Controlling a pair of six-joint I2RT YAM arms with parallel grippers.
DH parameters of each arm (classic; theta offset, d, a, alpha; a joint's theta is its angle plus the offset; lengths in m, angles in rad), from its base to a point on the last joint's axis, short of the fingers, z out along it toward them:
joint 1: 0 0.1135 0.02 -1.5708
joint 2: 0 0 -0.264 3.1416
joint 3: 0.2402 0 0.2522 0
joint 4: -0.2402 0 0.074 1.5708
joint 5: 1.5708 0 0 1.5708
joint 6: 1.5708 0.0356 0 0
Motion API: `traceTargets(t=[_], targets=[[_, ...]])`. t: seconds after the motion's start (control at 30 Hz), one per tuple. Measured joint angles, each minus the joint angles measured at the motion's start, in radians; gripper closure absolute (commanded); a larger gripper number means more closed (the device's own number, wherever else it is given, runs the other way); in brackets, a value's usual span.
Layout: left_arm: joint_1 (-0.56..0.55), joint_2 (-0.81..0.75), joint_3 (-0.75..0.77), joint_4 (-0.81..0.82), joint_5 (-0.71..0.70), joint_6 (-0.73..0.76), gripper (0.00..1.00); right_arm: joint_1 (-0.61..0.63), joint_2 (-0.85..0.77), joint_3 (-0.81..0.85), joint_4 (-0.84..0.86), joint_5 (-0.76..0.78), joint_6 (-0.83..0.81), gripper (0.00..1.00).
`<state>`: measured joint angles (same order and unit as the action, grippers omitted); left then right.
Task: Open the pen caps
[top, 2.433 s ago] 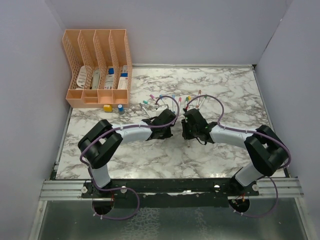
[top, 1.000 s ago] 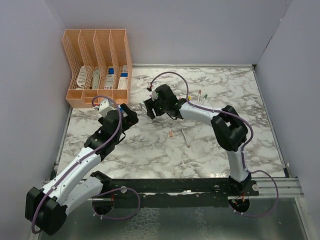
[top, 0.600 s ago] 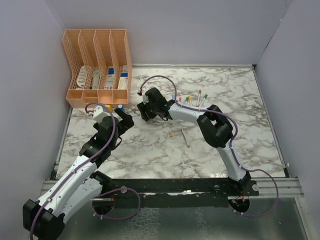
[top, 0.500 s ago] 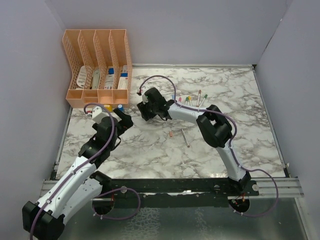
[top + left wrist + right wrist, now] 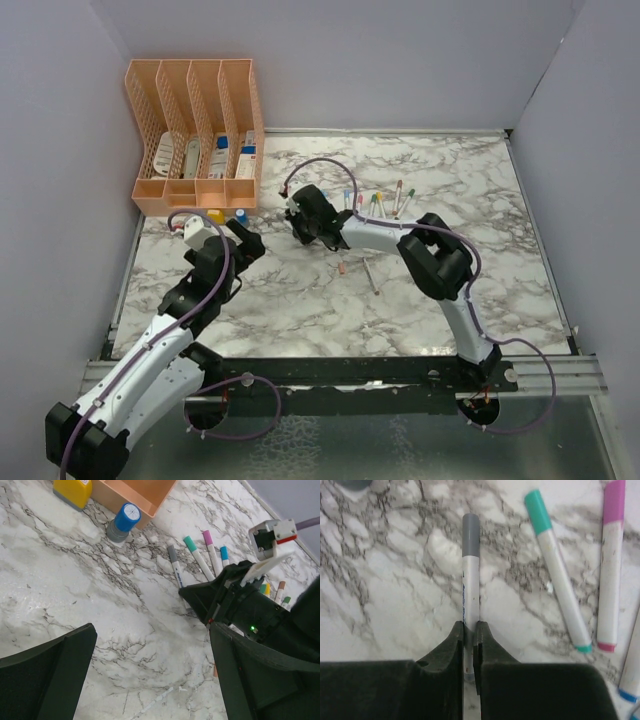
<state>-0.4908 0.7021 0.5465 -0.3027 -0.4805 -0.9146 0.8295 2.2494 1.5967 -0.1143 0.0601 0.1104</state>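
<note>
Two hands are hanging low over the marble worktop point(image 5: 470, 180), and we are seeing them do very different things. The right hand point(image 5: 471, 628) is pinching its fingers tight onto the barrel of the grey-capped pen point(image 5: 470, 580), which is lying flat on the worktop and pointing straight away from the wrist camera. Its grey cap point(image 5: 470, 534) is sitting on the pen, clear of the fingers.

Just to the right of it, the teal-capped pen point(image 5: 559, 587) is lying at a slight slant, and the pink-capped pen point(image 5: 609, 565) is lying beyond that; neither is touching the hand. From the top view, the rest of the row of pens point(image 5: 380, 200) is fanning out further right, while a small orange cap point(image 5: 342, 268) and a thin bare pen point(image 5: 371, 274) are lying apart from the row, nearer the arm bases.

The left hand point(image 5: 150, 635) is holding its fingers spread wide with nothing between them. It is hovering near the blue-topped bottle point(image 5: 124, 522) and the yellow block point(image 5: 73, 490), both standing just in front of the orange file rack point(image 5: 195, 130).
</note>
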Motion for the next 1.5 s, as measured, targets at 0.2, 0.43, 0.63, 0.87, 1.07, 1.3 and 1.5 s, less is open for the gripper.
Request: traceTargets(t=[0.2,0.43,0.63,0.87,1.07,1.3,1.5], targets=[[0.001,0.101,-0.033,0.077,0.036,-0.016,0.02,0.001,-0.162,-0.247,0.060,0.002,0.037,0.99],[0.003,0.295,-0.036,0.254,0.178,-0.024,0.03,0.002,-0.407,-0.539,0.055,0.002,0.077,0.99],[0.003,0.415,-0.014,0.409,0.301,-0.042,0.05,0.002,-0.618,-0.620,0.045,0.002,0.097,0.99],[0.003,0.566,0.089,0.541,0.406,-0.082,0.07,0.002,-0.747,-0.621,0.026,0.002,0.106,0.99],[-0.002,0.649,0.165,0.612,0.468,-0.110,0.14,0.002,-0.788,-0.647,0.005,0.001,0.113,0.99],[-0.031,0.692,0.191,0.678,0.524,-0.130,0.21,0.002,-0.824,-0.653,0.001,0.000,0.114,0.99],[-0.064,0.731,0.191,0.707,0.560,-0.142,0.32,0.002,-0.835,-0.653,0.002,0.000,0.114,0.99]])
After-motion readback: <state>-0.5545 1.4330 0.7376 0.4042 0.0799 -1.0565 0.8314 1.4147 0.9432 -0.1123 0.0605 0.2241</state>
